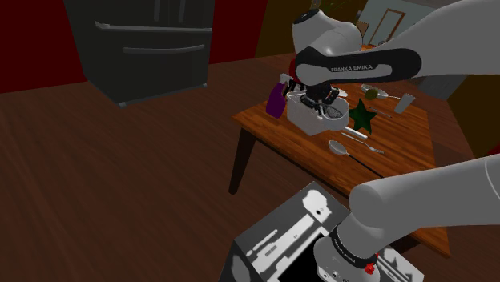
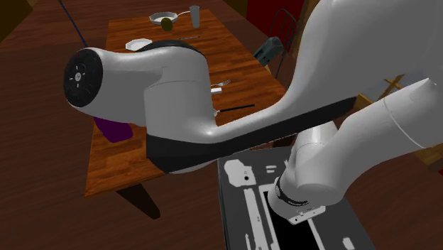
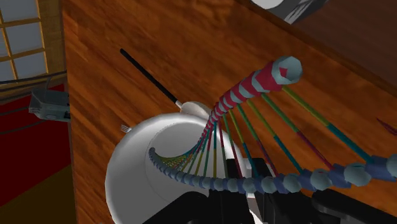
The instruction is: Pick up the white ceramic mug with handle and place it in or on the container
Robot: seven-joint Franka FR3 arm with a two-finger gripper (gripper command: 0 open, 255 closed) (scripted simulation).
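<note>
my gripper (image 1: 322, 100) hangs right at the white mug (image 3: 140, 172), behind the coloured DNA model (image 3: 254, 86) rods, probably to place it there; whether i'm clasping it i cannot tell.

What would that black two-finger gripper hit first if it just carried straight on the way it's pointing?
Probably the frame of coloured rods and beads right ahead of the black gripper, with a white round vessel just beyond it, then the brown wooden table. Depth is unclear.
</note>
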